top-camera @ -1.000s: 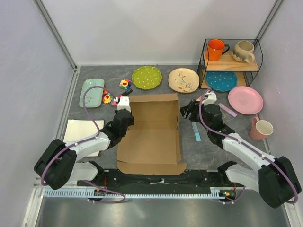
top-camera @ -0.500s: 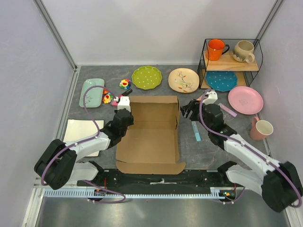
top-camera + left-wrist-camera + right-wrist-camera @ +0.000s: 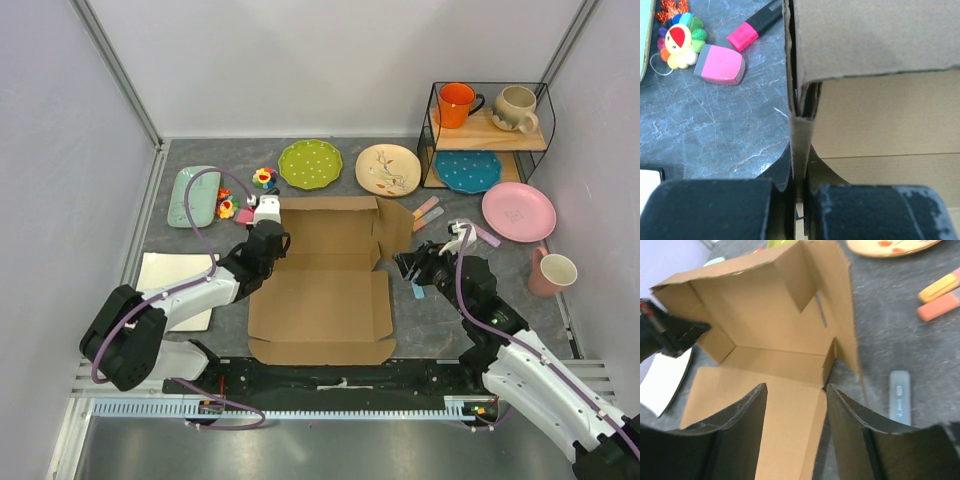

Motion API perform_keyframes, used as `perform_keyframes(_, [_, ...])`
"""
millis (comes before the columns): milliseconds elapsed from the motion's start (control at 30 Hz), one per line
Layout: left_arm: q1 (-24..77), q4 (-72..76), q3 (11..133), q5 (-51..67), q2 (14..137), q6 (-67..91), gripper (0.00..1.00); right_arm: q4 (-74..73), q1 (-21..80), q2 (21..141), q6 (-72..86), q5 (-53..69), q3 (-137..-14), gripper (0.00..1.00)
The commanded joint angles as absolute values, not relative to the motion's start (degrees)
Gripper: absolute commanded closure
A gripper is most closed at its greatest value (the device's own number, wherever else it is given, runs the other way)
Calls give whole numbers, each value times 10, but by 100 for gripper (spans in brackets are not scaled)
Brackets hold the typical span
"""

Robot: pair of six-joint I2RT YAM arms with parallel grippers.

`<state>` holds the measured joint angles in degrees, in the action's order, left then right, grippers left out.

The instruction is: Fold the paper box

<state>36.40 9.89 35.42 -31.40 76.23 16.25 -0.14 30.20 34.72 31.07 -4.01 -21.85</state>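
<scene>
Side-wall stage: the left gripper (image 3: 800,186) is clamped on the left wall (image 3: 801,132) of the paper box (image 3: 325,292), holding it upright. The right gripper (image 3: 796,407) hovers beside the leaning right wall (image 3: 396,226), jaws apart. Next move, as judged: raise that wall.

The brown cardboard paper box (image 3: 320,300) lies open in the middle of the grey table (image 3: 445,322) — its far wall stands up, its near part lies flat. The black left gripper (image 3: 274,241) touches the box's far left corner. The black right gripper (image 3: 403,266) sits just beside the box's right edge.
</scene>
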Motion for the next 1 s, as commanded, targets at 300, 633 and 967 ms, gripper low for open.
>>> perform_keyframes(300, [366, 58, 367, -332, 734, 204, 98, 39, 405, 476, 305, 30, -211, 64])
perform_keyframes(633, [365, 43, 385, -337, 741, 173, 98, -25, 418, 540, 438, -108, -137, 95])
perform_keyframes(967, [346, 20, 381, -315, 730, 222, 98, -51, 425, 628, 475, -108, -154, 99])
